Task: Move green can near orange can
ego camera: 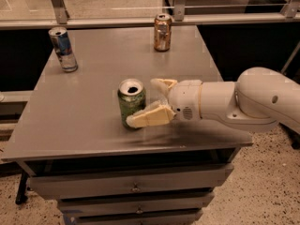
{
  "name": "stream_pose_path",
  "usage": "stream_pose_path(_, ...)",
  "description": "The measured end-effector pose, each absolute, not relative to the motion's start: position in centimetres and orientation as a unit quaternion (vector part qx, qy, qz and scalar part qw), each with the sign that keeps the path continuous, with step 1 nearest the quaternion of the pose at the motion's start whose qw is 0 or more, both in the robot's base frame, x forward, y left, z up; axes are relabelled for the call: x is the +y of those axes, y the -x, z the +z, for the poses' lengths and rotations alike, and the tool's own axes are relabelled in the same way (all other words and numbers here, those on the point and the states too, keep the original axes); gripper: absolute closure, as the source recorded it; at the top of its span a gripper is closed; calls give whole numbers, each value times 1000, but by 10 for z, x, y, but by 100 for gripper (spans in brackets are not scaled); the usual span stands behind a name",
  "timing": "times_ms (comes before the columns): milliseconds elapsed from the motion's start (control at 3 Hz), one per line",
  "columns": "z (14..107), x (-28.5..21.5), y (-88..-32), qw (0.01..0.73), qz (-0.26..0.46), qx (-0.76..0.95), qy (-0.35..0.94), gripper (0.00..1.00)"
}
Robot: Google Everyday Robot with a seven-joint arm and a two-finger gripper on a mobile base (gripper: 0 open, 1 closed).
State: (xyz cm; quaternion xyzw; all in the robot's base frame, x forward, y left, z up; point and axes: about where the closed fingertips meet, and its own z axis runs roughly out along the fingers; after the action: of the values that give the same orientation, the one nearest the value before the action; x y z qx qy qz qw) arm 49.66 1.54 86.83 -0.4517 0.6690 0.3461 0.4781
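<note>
The green can (130, 102) stands upright near the middle of the grey table (84, 125), with an olive body and an open silver top. The orange can (162, 32) stands upright at the table's far edge, well apart from the green can. My gripper (141, 102) reaches in from the right at can height and is open. Its near finger (149, 117) lies across the front of the green can's lower part. Its far finger (163, 84) sits behind and to the right of the can. The jaws are not closed on the can.
A slimmer blue-and-silver can (63, 49) stands at the table's far left. A metal rail (140, 21) and posts run behind the table. Drawers (133, 185) sit under the tabletop. My white arm (243, 102) spans the table's right side.
</note>
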Motion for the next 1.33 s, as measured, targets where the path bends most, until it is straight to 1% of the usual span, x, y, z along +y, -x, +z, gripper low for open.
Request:
stream_pose_path(333, 868, 22, -496, 488, 367, 660, 437, 41)
stream_pose_path(1000, 877, 16, -496, 511, 376, 650, 418, 87)
stream_pose_path(1333, 886, -12, -508, 526, 348, 657, 413, 100)
